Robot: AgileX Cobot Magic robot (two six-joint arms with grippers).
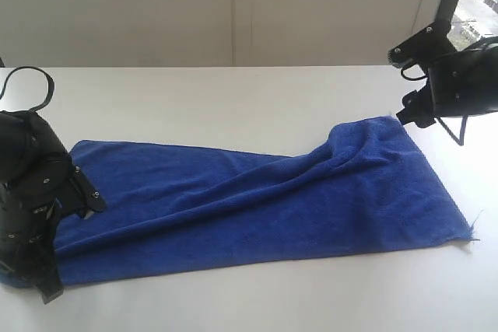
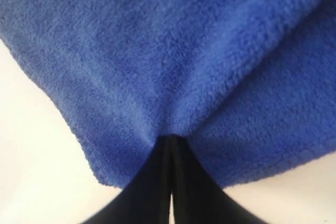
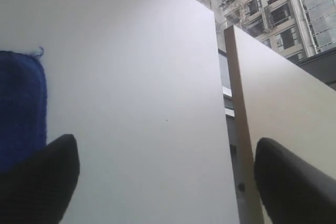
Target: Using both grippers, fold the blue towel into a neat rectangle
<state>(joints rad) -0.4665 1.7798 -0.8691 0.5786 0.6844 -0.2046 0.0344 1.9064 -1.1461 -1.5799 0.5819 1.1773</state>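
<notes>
Ext. view: the blue towel (image 1: 264, 207) is seen spread lengthwise across the white bench (image 1: 233, 99), from the near left to the right side. It is not flat: long creases run along it, and a raised ridge is bunched up toward its far right corner. A loose thread is seen at the near right corner. The left pincer (image 1: 82, 196) is set low at the towel's left end, w/ the black arm body covering part of the cloth there. The right pincer (image 1: 412, 110) is held just beside the far right corner; whether cloth is touched can't be told from here.

Left wrist view: the left pincer (image 2: 170, 148) is shown w/ both black fingers (image 2: 152, 182) pressed together, clamped on the blue towel (image 2: 173, 51). The fuzzy cloth is puckered where it is pinched, nr a corner, and it fills most of the frame. Bare bench (image 2: 31, 156) is seen on either side of that corner.

Right wrist view: the right pincer (image 3: 165, 182) is shown w/ its two dark fingers (image 3: 37, 182) wide apart and nothing held btwn them. A corner of the blue towel (image 3: 21, 103), w/ a stray thread, is seen just beside one finger, lying on the bench (image 3: 131, 77). City buildings (image 3: 262, 9) are seen beyond the bench edge.
</notes>
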